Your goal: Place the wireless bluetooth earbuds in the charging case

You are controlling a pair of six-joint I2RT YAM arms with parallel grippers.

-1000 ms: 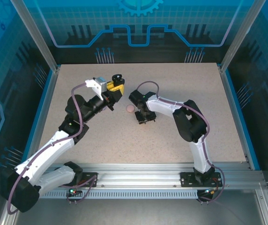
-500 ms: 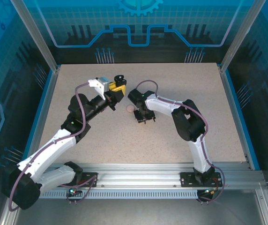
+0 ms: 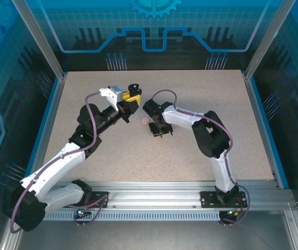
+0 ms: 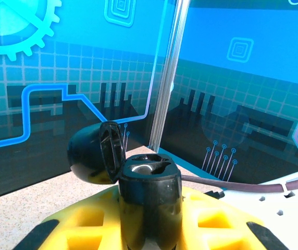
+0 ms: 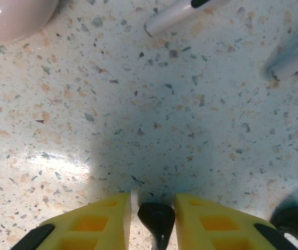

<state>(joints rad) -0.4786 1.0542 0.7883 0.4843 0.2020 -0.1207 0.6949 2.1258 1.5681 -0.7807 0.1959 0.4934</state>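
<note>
My left gripper (image 3: 128, 100) is raised over the table's middle back, shut on a black charging case (image 4: 150, 200). Its hinged lid (image 4: 96, 155) stands open to the left. One slot on top holds something shiny; the other looks dark. The yellow fingers (image 4: 81, 226) clamp the case body from both sides. To the right, my right gripper (image 3: 160, 130) points down, close to the table. A black earbud (image 5: 157, 220) sits between its yellow fingers (image 5: 99, 221). Two pale stemmed earbuds (image 5: 177, 13) (image 5: 295, 62) lie on the table beyond it.
A pale pink round case (image 3: 145, 121) lies on the speckled table (image 3: 190, 156) between the two grippers, and shows at the top left of the right wrist view (image 5: 8, 15). A dark rounded object (image 5: 296, 221) lies right of the right fingers.
The left arm has kept the open black case in much the same place. The right gripper has barely moved.
</note>
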